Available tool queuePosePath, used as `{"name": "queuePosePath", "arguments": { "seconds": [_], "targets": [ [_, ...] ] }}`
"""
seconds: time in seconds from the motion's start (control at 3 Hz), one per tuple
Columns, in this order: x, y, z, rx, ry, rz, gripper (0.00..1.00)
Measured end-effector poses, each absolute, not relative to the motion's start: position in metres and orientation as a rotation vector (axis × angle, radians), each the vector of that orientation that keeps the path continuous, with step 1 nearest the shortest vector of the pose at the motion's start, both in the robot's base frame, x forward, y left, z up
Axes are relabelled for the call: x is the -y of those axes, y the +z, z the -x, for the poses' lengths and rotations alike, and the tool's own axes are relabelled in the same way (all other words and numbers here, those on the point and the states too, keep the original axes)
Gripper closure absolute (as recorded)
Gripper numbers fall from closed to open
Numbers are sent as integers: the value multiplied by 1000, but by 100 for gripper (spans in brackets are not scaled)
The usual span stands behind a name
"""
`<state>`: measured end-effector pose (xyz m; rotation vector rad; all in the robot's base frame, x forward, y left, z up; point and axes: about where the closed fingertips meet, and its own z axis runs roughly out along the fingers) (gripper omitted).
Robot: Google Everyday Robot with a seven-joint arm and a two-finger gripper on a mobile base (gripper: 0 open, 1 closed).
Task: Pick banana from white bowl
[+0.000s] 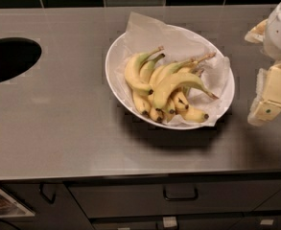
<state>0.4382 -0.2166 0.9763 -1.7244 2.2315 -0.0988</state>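
The banana (178, 83) is being cradled atop the heap (145, 80) in the white bowl (109, 63), stem toward four o'clock, exposed for grasping. The pincer (269, 97) is being held off at three o'clock over the surface (58, 123), presumably for approach; it is open.

The grey metal countertop (58, 128) carries the white bowl (111, 73), right of its middle. A dark oval opening (8, 59) sits in the surface at the far left, well apart from the bowl. The gripper (267, 104) hangs over the right end, beside the bowl.
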Motion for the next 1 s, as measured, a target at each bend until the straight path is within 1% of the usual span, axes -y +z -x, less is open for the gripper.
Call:
{"name": "queuePosePath", "arguments": {
  "seconds": [0.33,1.0],
  "targets": [
    [217,976,-438,-2231,-99,1724,0],
    [211,970,-482,-2191,-64,1777,0]
  ]
}}
